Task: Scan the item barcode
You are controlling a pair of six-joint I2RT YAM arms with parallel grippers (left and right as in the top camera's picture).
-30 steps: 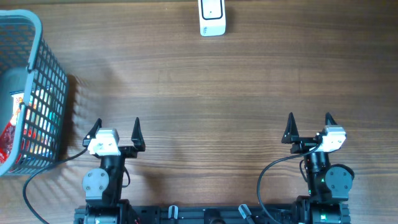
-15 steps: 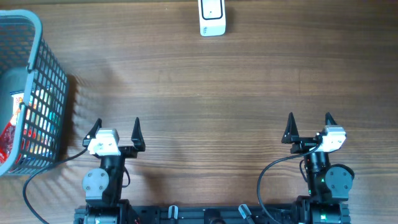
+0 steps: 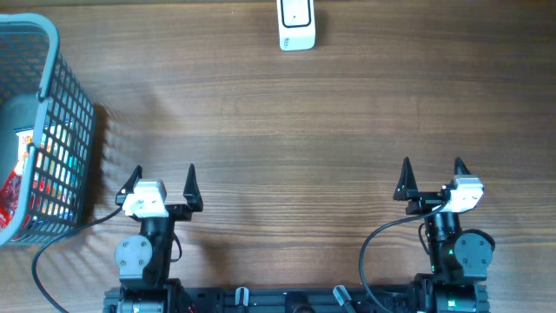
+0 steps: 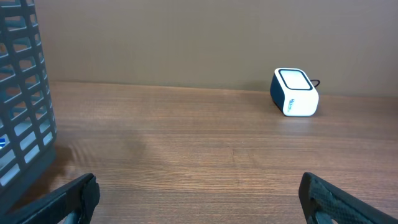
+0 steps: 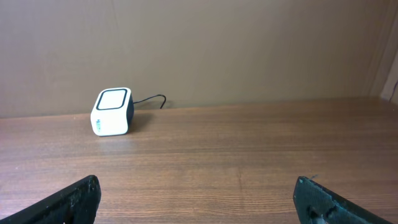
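Jaws on left gripper (image 3: 162, 178) and right gripper (image 3: 432, 172) are standing wide apart, empty; the left should be reaching into the wire basket (image 3: 69, 130), gripping a packet (image 3: 12, 193) clear of its barcode.

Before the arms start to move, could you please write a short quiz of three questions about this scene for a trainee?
1. True or false: a packet already lies on the table in front of the white scanner.
2. On which side is the blue basket? A) the left arm's side B) the right arm's side C) behind the scanner
3. What do the left jaws and the right jaws hold?
Key: 1 false, the packets are in the basket. 2 A. 3 Nothing; both stand open and empty.
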